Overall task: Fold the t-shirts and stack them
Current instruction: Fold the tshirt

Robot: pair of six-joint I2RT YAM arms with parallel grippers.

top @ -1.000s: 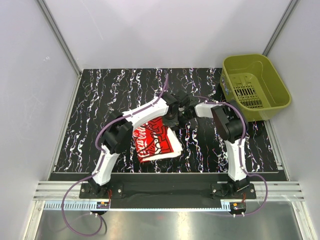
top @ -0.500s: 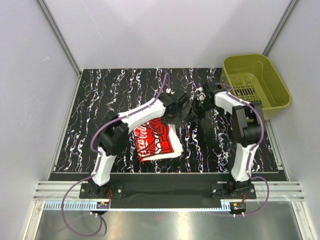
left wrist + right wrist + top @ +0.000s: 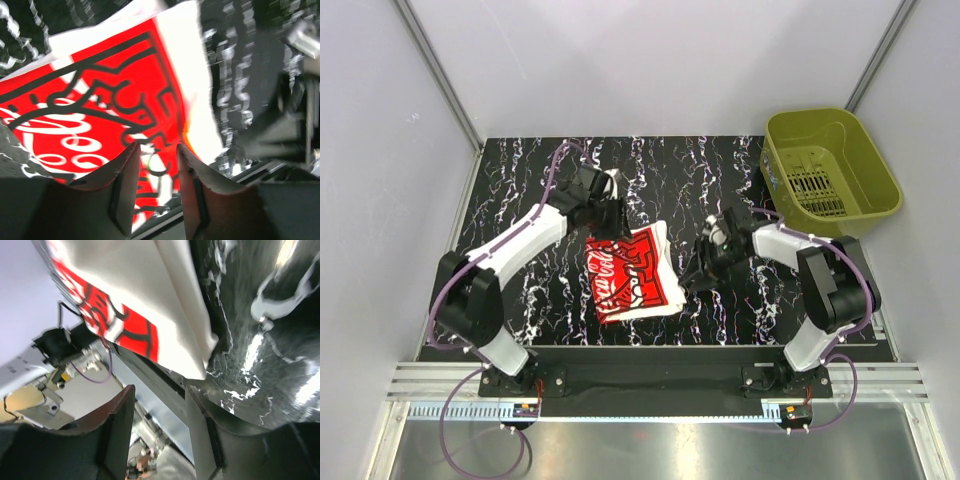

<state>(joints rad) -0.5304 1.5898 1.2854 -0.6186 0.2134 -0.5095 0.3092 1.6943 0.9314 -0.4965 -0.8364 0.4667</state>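
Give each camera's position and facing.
Top external: above, behind the bases, looking down on black marbled table, off-white red-graphic cloth t-shirt, olive plastic basket; both arms show.
Left wrist: on left arm, facing the t-shirt's graphic; own jaws show.
Right wrist: on right arm, facing the t-shirt's edge; own jaws show.
Shared: all see the t-shirt.

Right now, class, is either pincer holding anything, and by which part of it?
Nothing is held. The left pincer and the right pincer are open and empty; the off-white cloth t-shirt with its red graphic lies loose on the black marbled table.
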